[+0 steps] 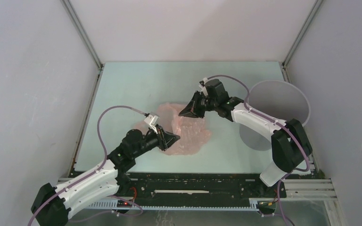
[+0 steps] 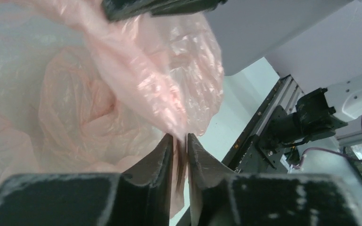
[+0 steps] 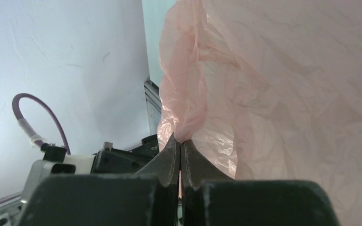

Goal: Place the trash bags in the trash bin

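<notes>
Partly, the trash bag (image 1: 188, 134) is covered from above by both grippers, so its full outline is not seen. It is spread as a wrinkled pale-pink heap at the middle of the table (image 1: 132, 89), and whether it is lifted off the surface cannot be told. The left gripper (image 1: 173, 138) is closed on the near-left edge of the film; in the left wrist view a thin pinched fold is seen between the almost meeting fingers (image 2: 158, 155). The right gripper (image 1: 184, 112) is clamped on the far edge, and in its wrist view the fingers (image 3: 169, 157) are pressed together on a bunched fold. A dark shape (image 2: 160, 7), cut off by the upper edge of the left wrist view, is met by the film there. The trash bin (image 1: 283, 101) is placed at the right, apart from the bag, and its lower wall is crossed by the right arm (image 1: 259, 122). Purple cables (image 1: 101, 127) are looped over both arms.
</notes>
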{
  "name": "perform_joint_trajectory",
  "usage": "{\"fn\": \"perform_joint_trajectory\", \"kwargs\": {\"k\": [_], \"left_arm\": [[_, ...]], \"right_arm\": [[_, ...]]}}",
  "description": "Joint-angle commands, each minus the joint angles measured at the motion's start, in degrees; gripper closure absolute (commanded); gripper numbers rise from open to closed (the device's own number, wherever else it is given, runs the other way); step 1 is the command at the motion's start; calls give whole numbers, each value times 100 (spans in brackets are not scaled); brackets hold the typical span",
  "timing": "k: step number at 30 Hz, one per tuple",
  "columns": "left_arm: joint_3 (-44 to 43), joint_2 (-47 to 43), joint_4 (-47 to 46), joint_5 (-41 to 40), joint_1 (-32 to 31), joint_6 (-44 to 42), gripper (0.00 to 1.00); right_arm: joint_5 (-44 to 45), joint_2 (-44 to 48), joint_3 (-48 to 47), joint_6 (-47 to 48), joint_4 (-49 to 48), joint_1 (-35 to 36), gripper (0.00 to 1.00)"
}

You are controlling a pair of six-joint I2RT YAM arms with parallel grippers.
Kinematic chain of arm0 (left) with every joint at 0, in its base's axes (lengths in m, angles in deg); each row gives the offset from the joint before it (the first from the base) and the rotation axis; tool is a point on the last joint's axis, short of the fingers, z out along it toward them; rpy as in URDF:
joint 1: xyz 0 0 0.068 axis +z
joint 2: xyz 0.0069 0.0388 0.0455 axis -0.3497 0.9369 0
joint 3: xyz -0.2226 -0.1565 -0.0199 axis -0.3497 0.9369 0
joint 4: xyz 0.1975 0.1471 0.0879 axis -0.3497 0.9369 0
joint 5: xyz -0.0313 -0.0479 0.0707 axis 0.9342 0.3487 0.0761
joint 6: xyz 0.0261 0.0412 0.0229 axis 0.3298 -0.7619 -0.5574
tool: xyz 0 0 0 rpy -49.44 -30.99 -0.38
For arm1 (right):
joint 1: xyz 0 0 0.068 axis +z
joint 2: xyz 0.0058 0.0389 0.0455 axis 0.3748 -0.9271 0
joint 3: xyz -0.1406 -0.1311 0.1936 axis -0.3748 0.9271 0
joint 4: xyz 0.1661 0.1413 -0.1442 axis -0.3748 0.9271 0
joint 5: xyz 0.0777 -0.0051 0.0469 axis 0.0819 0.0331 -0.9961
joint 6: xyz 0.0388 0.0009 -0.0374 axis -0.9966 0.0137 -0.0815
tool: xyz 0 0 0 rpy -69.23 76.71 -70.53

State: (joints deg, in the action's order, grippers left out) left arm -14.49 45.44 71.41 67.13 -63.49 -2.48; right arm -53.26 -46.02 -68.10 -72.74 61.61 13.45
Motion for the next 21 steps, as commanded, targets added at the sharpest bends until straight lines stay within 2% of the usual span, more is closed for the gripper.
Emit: {"fn": "perform_joint_trajectory", "kwargs": {"k": [1, 3, 7, 12, 15, 18, 21], "left_arm": [[-324, -91, 895, -261, -22, 354, 62], [-560, -198, 1435, -415, -2, 593, 43], [-1131, -628, 2530, -742, 210, 1196, 24], [-2276, -678, 5046, -1538, 1149, 1499, 19], [-2770, -395, 6357, -2120, 1890, 1665, 17], [-2840, -89, 6785, -2537, 2233, 1729, 14], [-2542, 359, 6391, -2092, 2237, 1533, 8]], "right_arm": [[105, 615, -8, 511, -30, -46, 100], [-40, 745, -9, 723, 73, -139, 100], [-378, 1003, -8, 1345, 366, -309, 100], [-1031, 1242, -8, 1858, 685, -479, 100], [-1017, 1426, -8, 2077, 980, -541, 100], [-1033, 1542, -8, 2141, 1064, -613, 100], [-1193, 1550, -10, 2083, 964, -719, 100]]}}
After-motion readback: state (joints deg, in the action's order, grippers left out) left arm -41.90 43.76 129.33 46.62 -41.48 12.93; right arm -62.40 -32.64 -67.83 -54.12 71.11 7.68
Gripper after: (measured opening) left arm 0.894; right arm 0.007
